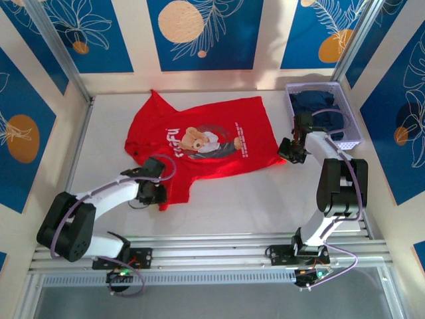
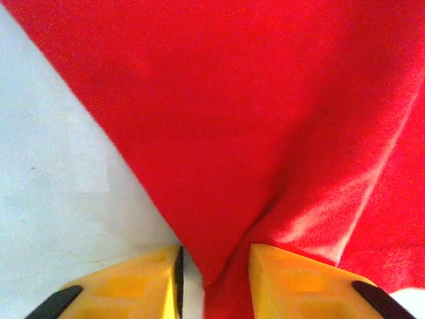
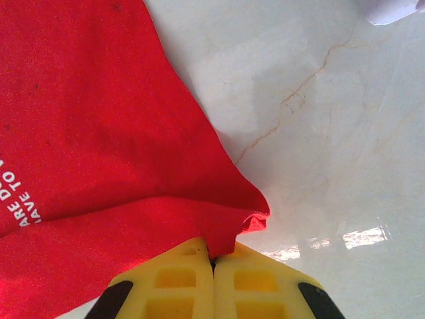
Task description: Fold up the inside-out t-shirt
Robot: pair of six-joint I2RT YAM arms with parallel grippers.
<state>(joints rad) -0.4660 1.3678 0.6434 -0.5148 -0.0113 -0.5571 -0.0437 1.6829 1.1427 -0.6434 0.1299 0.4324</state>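
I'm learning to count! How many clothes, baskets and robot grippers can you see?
Clothes: 2 (red t-shirt, navy garment)
Baskets: 1 (basket)
Grippers: 2 (left gripper, right gripper)
Total: 5

**Twin robot arms, overhead and wrist views.**
White-linked left arm (image 1: 109, 191) and right arm (image 1: 329, 147) with black joint housings and lavender cables; moulded yellow fingers (image 3: 179, 282), hollow-celled, with black patches at lower frame.
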